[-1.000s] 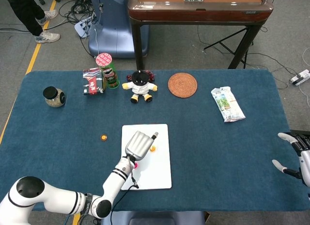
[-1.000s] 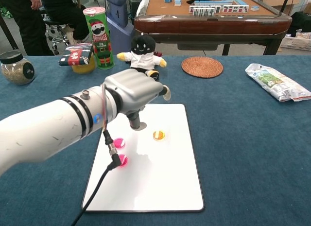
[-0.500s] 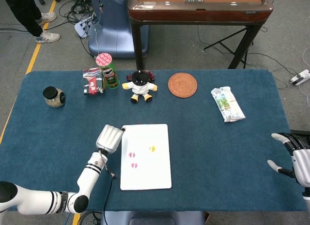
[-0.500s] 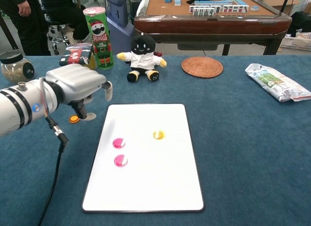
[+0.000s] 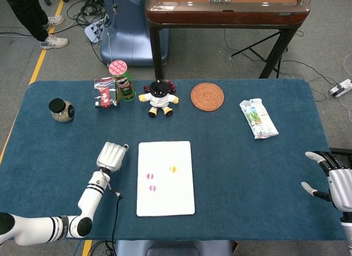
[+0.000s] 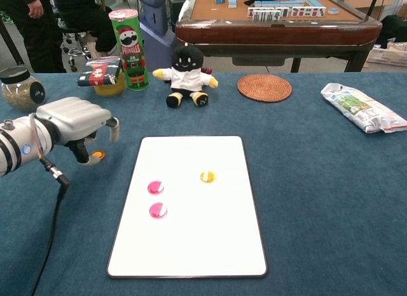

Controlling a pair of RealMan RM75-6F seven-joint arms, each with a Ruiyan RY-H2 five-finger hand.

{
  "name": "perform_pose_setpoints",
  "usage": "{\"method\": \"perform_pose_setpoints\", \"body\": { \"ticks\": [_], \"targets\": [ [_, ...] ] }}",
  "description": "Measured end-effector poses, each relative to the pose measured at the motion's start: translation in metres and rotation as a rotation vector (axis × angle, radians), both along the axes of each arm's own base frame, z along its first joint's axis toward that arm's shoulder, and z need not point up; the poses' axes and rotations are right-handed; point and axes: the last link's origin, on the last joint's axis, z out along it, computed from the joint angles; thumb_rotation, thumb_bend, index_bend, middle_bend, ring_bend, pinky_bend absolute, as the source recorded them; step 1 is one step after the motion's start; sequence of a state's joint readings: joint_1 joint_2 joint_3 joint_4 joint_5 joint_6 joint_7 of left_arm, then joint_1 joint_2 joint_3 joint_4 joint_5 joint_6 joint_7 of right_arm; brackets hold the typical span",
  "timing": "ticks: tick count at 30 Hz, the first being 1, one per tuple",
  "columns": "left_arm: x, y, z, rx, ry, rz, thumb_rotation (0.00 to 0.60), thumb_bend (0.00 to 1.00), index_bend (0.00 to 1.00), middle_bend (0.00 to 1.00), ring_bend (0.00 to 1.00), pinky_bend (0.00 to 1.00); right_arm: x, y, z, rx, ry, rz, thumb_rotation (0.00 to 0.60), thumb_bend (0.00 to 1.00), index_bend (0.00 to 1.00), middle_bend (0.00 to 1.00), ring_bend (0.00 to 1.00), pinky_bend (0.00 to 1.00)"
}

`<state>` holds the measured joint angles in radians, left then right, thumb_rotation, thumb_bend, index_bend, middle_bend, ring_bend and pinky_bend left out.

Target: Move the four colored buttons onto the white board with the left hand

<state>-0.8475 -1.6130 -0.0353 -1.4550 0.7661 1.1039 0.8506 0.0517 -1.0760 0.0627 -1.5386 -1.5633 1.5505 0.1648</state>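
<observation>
**Left robot hand goes back for the last button**

Three buttons are already lying on the white board (image 6: 191,245): two pink buttons (image 6: 156,187) one above the other in the left half of the board in the chest view, and a yellow button (image 6: 207,176) a little up and to the right of them. The fourth, an orange button (image 6: 97,156), is still sitting on the blue tabletop (image 6: 331,200) off the board's left edge, in the left middle of the chest view.

A second ago the left robot hand (image 6: 75,121) was hanging over the board, above the buttons there. Since then it has been swinging out to the left, clearing the board's edge, and it is now hovering right over the orange button, which is peeking out just beneath its fingers. In the head view the same hand is covering the button completely. The fingers are curling downward and are not spread wide, but I cannot tell from here whether they are already touching or pinching the button; nothing appears to be lifted yet.

The right robot hand (image 5: 330,176) is idling at the far right edge of the head view, fingers apart, holding nothing.

To my eye, the task is three quarters done, and the hand is lining up for the final pick. The button is small and flat, so the pinch will probably need care before it is carried right onto the board.
</observation>
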Motion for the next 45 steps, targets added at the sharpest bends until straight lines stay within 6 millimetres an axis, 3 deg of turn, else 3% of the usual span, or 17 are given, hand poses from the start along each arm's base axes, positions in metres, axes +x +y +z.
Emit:
{"method": "perform_pose_setpoints", "body": {
  "ticks": [45],
  "targets": [
    [-0.026, 0.01, -0.011, 0.037, 0.022, 0.026, 0.6, 0.32, 0.51, 1.0, 1.0, 1.0, 0.0, -0.001, -0.001, 0.002, 0.004, -0.001, 0.6, 0.0, 0.25, 0.26, 0.2, 0.35]
  ]
}}
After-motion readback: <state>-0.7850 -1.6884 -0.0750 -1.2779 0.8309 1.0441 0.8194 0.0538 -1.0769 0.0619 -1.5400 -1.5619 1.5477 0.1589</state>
